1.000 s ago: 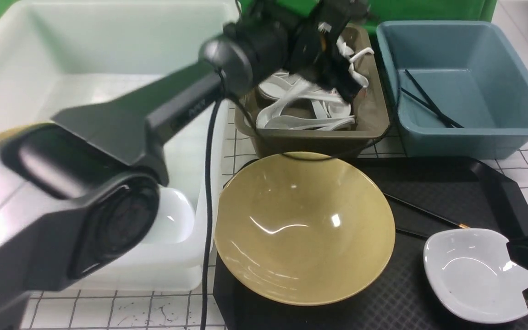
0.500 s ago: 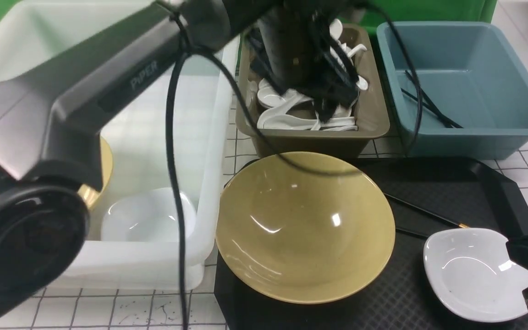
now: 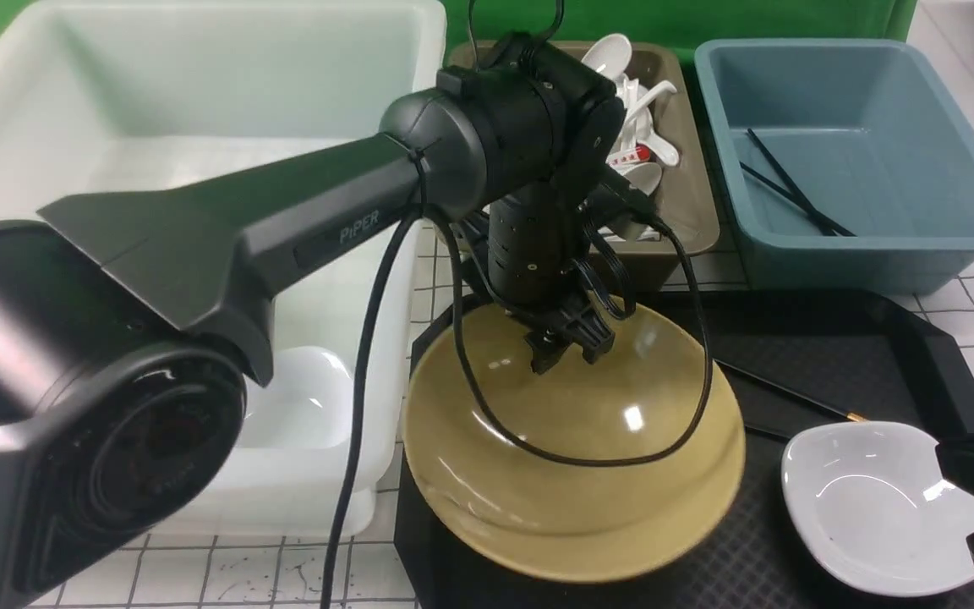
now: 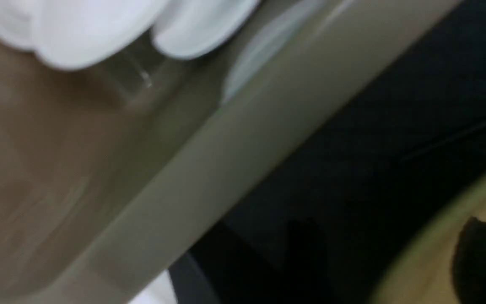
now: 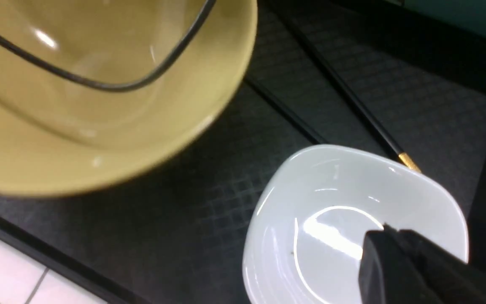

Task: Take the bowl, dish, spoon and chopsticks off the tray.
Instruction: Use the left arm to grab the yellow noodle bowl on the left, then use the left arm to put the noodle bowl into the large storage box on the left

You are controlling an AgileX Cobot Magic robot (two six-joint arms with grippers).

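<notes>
The yellow bowl sits on the left of the black tray. My left gripper points down at the bowl's far rim and is closing on it. In the left wrist view one finger is inside the bowl and the other is outside. The white dish lies at the tray's right front. My right gripper is shut over the dish's right edge, its tip above the dish. The black chopsticks lie behind the dish. No spoon shows on the tray.
Several white spoons fill the olive-brown tub behind the tray. The blue tub holds two black sticks. A large white bin on the left holds a white dish. The left arm's cable droops into the bowl.
My left arm has swung from over the olive-brown tub down to the bowl's far rim. The bowl has shifted slightly toward me. The right gripper and dish have stayed put.
</notes>
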